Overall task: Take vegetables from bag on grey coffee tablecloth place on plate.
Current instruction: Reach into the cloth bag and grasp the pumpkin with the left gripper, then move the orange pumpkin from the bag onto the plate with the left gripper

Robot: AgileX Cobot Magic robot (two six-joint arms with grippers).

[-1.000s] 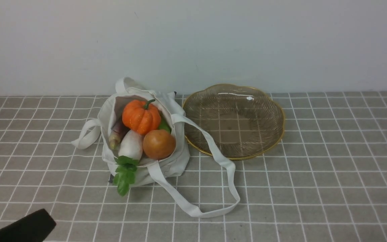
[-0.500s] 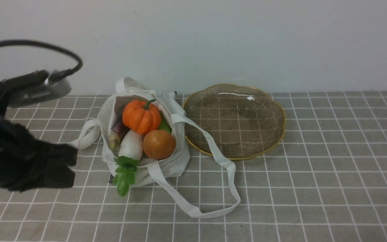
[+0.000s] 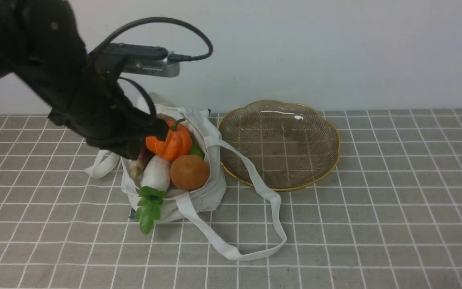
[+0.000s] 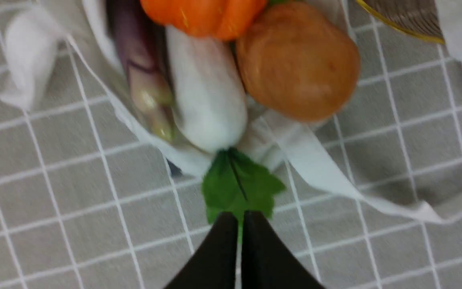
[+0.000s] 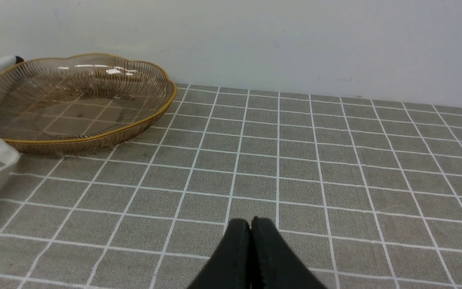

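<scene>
The off-white bag (image 3: 203, 196) lies open on the grid-lined tablecloth (image 3: 375, 208), left of the brownish glass plate (image 3: 327, 160). Inside it are the vegetables: an orange pumpkin (image 3: 177, 142), a tomato (image 3: 189, 171), a white radish (image 3: 157, 173) with its green leaf (image 3: 147, 208) hanging out, a purple eggplant (image 3: 136, 166) and a bit of green gourd (image 3: 196, 151). My left arm (image 3: 94, 112) hangs over the bag's left side and hides part of the pumpkin. The left gripper (image 4: 239, 217) is shut and empty, its tips over the radish leaf (image 4: 239, 186). The right gripper (image 5: 250, 223) is shut and empty, over bare cloth.
A long bag strap (image 3: 251, 241) loops across the cloth in front of the plate, and another strap (image 3: 100, 164) lies at the bag's left. A pale wall (image 3: 335, 52) stands right behind the bag and plate. In the right wrist view the plate (image 5: 134, 120) sits far off to one side.
My left arm has swung up from the lower left corner to over the bag's left side, now covering part of the pumpkin. The vegetables, bag and plate have not moved.
</scene>
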